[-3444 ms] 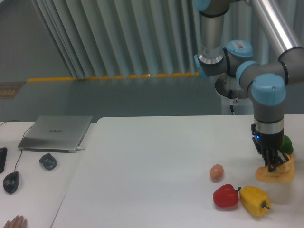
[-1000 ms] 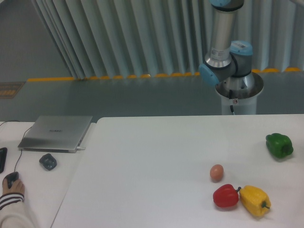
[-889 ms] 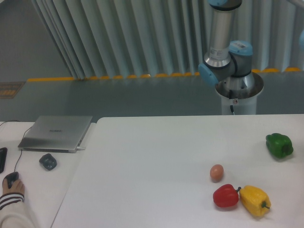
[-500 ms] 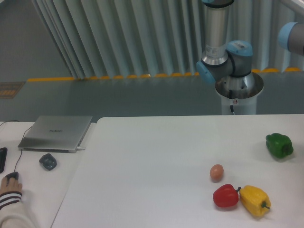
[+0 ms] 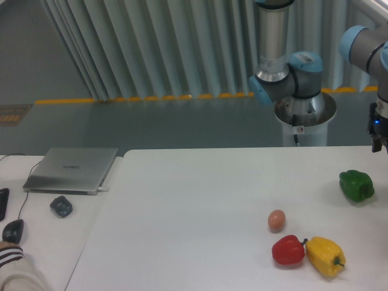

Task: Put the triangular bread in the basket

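Gripper (image 5: 377, 134) cut off at right frame edge above green pepper (image 5: 356, 185); jaw state impossible to tell. Triangular bread nowhere in view, basket likewise. On white table (image 5: 194, 200): egg (image 5: 276, 220), red pepper (image 5: 287, 250), yellow pepper (image 5: 325, 256).

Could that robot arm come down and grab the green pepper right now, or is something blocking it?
Probably yes. The green pepper sits alone on the white table, nothing over or against it, and the arm's wrist hangs just above it at the picture's right edge.

Gripper (image 5: 381, 130) cut by right edge, fingers unreadable. Person's sleeve (image 5: 13, 273) cropped at the bottom-left corner, partly hiding mouse (image 5: 13, 230).
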Robot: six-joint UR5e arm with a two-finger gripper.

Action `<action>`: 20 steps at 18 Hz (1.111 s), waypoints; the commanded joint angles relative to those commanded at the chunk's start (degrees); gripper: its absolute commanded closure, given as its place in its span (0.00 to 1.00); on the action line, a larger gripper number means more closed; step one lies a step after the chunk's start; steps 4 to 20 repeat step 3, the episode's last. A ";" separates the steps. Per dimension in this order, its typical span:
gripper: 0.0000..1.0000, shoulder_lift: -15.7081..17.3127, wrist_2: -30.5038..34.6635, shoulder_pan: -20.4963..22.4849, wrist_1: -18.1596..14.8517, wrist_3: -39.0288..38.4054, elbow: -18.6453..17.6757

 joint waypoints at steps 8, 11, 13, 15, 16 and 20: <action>0.00 -0.09 -0.17 0.00 0.00 0.18 0.00; 0.00 -0.09 -0.17 0.00 0.00 0.18 0.00; 0.00 -0.09 -0.17 0.00 0.00 0.18 0.00; 0.00 -0.09 -0.17 0.00 0.00 0.18 0.00; 0.00 -0.09 -0.17 0.00 0.00 0.18 0.00; 0.00 -0.09 -0.17 0.00 0.00 0.18 0.00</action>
